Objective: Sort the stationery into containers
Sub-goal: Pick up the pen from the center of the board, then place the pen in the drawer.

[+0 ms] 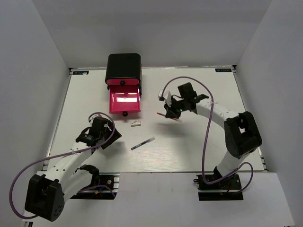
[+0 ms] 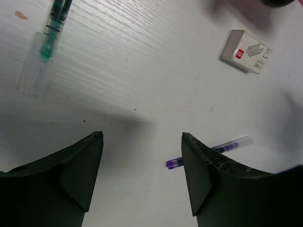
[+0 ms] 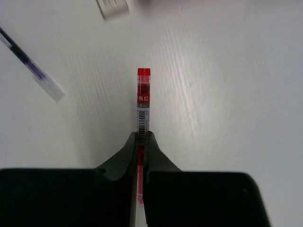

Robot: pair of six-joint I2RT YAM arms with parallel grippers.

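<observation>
Transfer step: right claw [image 3: 141,138] clamped on red pen [image 3: 144,92].
Next: carry to pink drawer [image 1: 116,107], open at claw's left; release.

The white table [image 1: 189,151] holds a black box [image 1: 123,67] at the far side with one pink drawer [image 1: 125,101] pulled out, a small white box of staples near it, a thin pen [image 1: 143,143] closer in, and a green pen [image 2: 49,40] off alone.
</observation>
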